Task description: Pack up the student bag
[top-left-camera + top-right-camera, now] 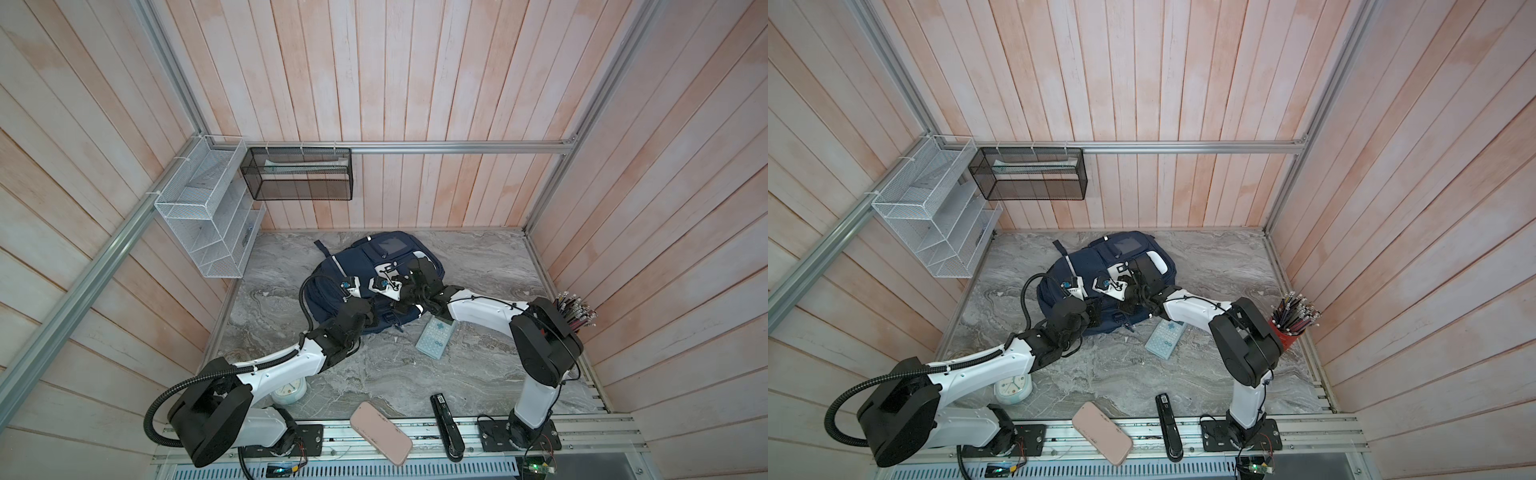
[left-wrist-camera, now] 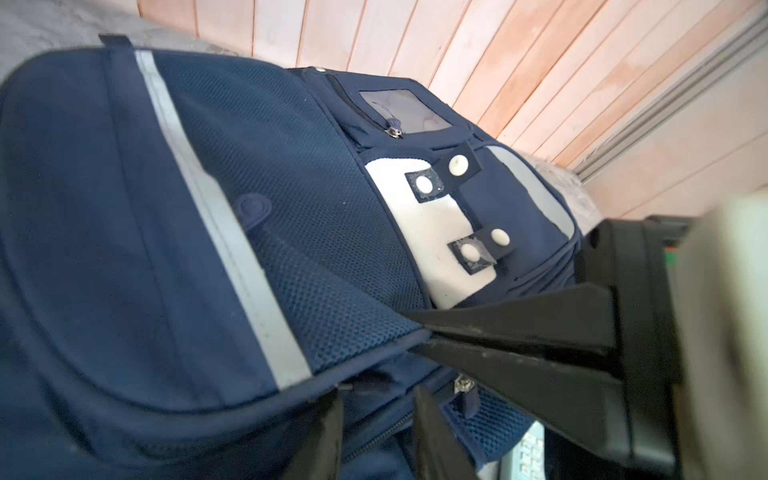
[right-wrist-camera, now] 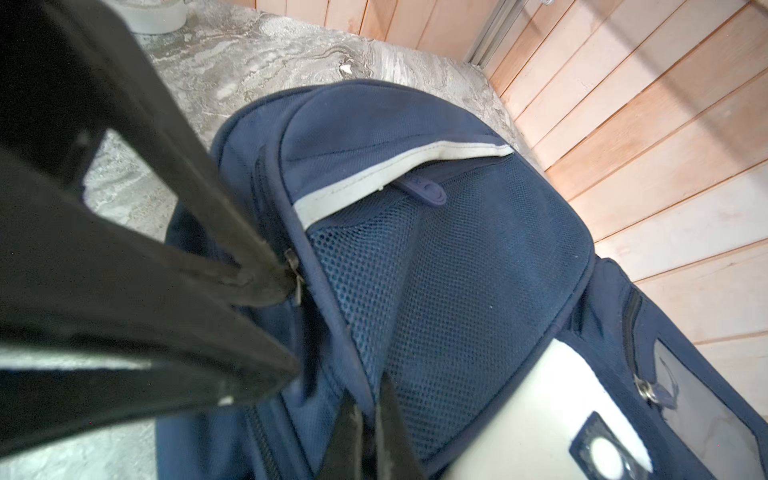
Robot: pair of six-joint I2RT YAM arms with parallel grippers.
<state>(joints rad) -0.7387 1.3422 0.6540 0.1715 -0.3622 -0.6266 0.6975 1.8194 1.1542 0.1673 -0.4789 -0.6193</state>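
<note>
The student bag (image 1: 365,266), a navy backpack with pale stripes and white studded patches, lies flat on the marble table towards the back, in both top views (image 1: 1096,266). Both arms reach onto its near edge. My right gripper (image 3: 370,399) is shut on the piped edge of the bag's mesh front panel (image 3: 457,270). My left gripper (image 2: 378,392) stands just beside it, jaws a little apart, astride the zip line under that panel (image 2: 124,228). A dark zip pull (image 2: 368,380) sits by one fingertip. In the right wrist view a metal zip pull (image 3: 292,266) touches a left finger.
A pale green calculator (image 1: 436,338) lies just near the bag, under the right arm. A red cup of pencils (image 1: 1287,332) stands at the right edge. A pink case (image 1: 380,432), a black stapler (image 1: 444,424) and a small clock (image 1: 289,390) are at the front. Mesh racks (image 1: 208,216) hang at back left.
</note>
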